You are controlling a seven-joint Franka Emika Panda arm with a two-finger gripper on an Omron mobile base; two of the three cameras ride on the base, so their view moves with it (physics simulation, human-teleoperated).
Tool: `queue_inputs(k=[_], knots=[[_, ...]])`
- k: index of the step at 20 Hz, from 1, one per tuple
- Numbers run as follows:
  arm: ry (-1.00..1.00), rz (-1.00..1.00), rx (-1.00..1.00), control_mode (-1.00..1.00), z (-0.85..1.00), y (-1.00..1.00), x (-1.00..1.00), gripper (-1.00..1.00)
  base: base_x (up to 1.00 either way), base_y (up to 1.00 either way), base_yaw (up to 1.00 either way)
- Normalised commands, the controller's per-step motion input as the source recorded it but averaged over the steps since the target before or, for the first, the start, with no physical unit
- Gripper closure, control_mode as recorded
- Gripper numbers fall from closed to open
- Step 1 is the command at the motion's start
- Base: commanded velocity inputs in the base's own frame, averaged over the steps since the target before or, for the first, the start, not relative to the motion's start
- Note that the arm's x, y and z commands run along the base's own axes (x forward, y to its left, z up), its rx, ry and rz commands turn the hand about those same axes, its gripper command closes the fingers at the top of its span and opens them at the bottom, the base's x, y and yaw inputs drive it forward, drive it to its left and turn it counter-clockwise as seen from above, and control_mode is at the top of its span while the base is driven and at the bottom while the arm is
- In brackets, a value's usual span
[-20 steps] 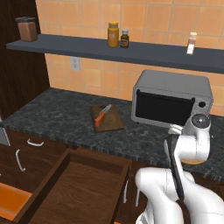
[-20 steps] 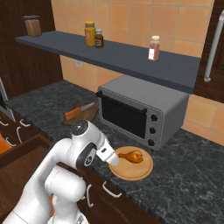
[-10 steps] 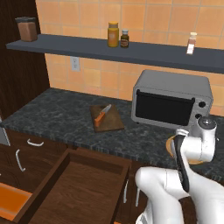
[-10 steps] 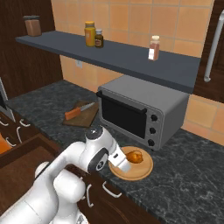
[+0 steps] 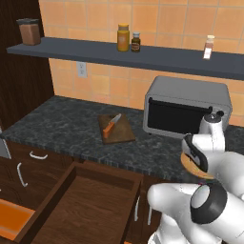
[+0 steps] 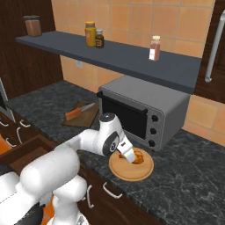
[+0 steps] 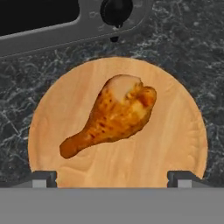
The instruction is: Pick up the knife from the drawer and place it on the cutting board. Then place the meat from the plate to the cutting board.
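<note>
The orange-brown meat lies in the middle of the round tan plate, in front of the toaster oven. My gripper hangs just above it, open, with its two fingertips wide apart on either side and nothing between them. From the right base view the gripper points down at the meat on the plate. The knife with its orange handle rests on the dark cutting board further left on the counter. The drawer stands pulled open below the counter.
The grey toaster oven stands right behind the plate, its knobs close to the hand. A wall shelf with jars runs above. An orange bin sits low at the left, beside the open drawer.
The arm has swung to the right and the hand has come down over the plate, closer to the meat. The jaws stayed open.
</note>
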Motion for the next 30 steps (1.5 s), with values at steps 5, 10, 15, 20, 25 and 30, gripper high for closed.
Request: queue_inputs(k=[5, 10, 15, 20, 25, 30], knots=[[-0.02, -0.07, 0.03, -1.0, -0.41, -0.2, 0.2, -1.0, 0.0, 0.0, 0.0], [0.0, -0.07, 0.0, -1.0, -0.5, 0.0, 0.17, -1.0, 0.0, 0.0, 0.0], [0.0, -0.07, 0.0, -1.0, -0.42, 0.0, 0.21, -1.0, 0.0, 0.0, 0.0], [0.0, -0.07, 0.0, -1.0, -0.36, 0.0, 0.17, -1.0, 0.0, 0.0, 0.0], [-0.02, -0.01, 0.0, -1.0, -0.61, 0.01, -0.01, 1.0, 0.0, 0.0, 0.0], [-0.03, 0.0, 0.0, -1.0, -0.03, 0.15, -0.02, 1.0, 0.0, 0.0, 0.0]])
